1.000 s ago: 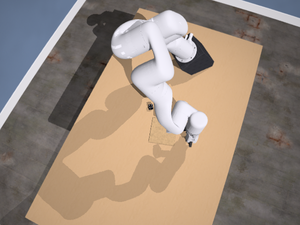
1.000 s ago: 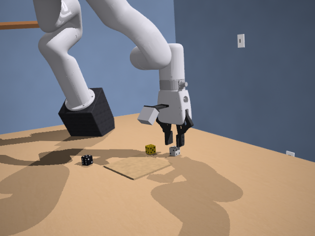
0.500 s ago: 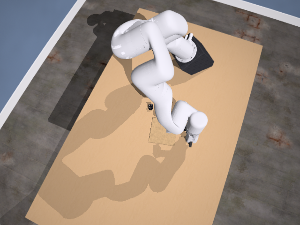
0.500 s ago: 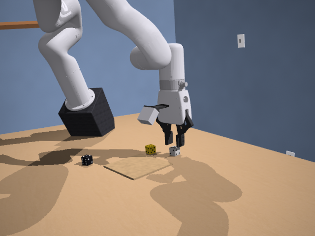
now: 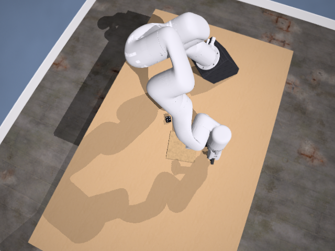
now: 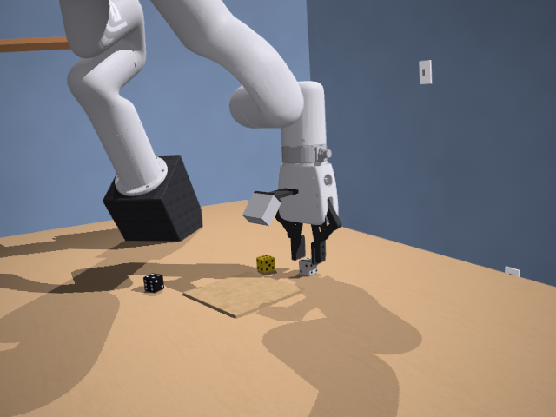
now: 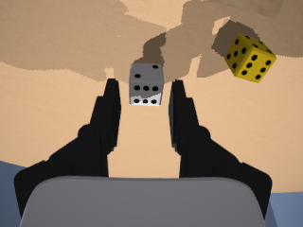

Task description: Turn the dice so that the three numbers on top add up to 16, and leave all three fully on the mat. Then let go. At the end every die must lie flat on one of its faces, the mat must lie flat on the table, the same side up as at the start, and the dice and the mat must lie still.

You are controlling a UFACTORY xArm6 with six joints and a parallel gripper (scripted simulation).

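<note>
Dice lie off the mat [image 6: 242,294]; the exterior view shows the white die [image 6: 307,267] on the table under the gripper [image 6: 308,255], the yellow die [image 6: 265,263] at its 9 o'clock, the black die [image 6: 153,282] farther; from the top the arm hides two; the wrist view shows half-open fingers straddling the white die, gripping nothing.
</note>
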